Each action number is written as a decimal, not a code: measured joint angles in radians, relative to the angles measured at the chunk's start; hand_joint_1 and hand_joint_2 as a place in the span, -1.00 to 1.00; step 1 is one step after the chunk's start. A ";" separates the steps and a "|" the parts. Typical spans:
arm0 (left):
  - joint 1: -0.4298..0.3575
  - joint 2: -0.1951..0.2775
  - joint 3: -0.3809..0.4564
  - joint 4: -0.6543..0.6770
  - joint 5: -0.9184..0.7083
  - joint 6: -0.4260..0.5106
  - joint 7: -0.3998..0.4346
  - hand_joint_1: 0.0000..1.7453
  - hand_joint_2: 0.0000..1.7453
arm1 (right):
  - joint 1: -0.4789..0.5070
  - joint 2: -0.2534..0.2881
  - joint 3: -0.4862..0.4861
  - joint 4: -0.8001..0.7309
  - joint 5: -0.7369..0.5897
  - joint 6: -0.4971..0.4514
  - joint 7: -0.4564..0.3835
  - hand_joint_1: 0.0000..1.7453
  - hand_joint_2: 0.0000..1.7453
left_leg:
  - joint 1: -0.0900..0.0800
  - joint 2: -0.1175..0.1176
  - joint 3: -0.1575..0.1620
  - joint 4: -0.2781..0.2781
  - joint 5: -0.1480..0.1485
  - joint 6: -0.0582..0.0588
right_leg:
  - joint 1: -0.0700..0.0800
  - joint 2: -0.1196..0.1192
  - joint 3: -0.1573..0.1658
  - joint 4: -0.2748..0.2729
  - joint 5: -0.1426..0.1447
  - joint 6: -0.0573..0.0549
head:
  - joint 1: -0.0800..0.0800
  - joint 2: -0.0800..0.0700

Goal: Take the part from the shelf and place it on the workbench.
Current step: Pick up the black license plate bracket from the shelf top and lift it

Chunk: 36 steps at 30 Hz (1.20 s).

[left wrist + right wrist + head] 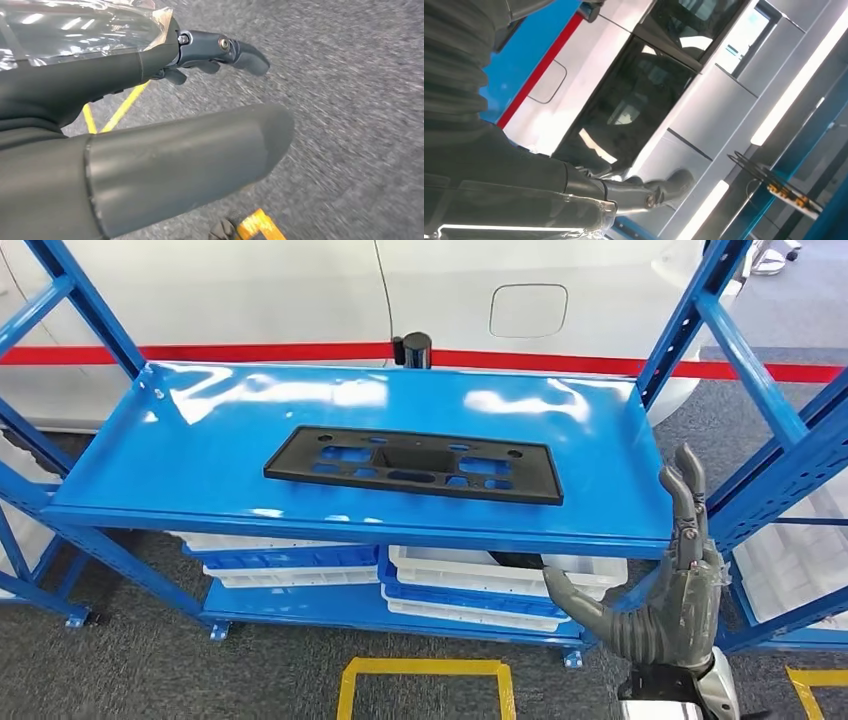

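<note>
Your right hand (pixel 668 592) is raised beside the shelf's (pixel 200 455) right front corner, fingers (pixel 686 502) spread and pointing upward, thumb out to the side, holding nothing. From those fingers the part (pixel 414 464) lies to the left and farther in, flat on the top shelf near its middle, well apart from the hand. Its long axis runs left to right, roughly parallel to the shelf's front edge, so its right end is the nearer one. Your left hand (pixel 215 52) hangs over the floor, fingers loosely extended and empty. The right hand looks far better placed, so I judge the reach should go leftward and inward toward that right end.
</note>
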 joint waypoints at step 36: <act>-0.004 0.010 0.000 0.005 -0.011 -0.013 0.023 -1.00 -1.00 | -0.034 -0.022 0.001 -0.006 -0.006 -0.020 -0.014 -1.00 1.00 | -0.008 -0.012 0.093 -0.069 0.003 0.051 | 0.006 -0.002 -0.155 0.168 -0.004 -0.001 | 0.000 0.000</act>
